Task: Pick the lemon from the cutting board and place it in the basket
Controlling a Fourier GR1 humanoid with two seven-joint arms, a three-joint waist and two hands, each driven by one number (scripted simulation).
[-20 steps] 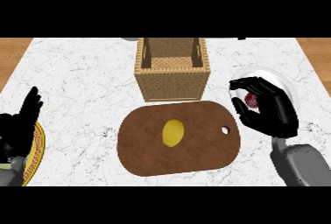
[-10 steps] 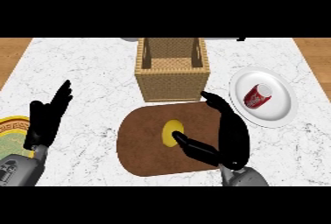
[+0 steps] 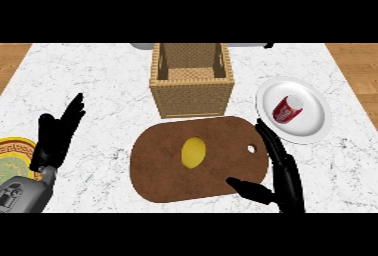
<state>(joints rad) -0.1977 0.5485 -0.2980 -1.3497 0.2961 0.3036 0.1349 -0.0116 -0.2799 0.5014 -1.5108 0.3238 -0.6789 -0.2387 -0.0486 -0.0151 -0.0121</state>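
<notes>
White marble counter, one lemon, one cutting board, one basket, both hands open, empty.

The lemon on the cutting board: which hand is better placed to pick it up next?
The right hand. It is open over the right edge of the cutting board, close beside the lemon. The left hand rests open off the board, farther from the lemon.

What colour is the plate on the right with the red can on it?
White. The plate, seen clearly in the head view, is plain white and carries a red can.
</notes>
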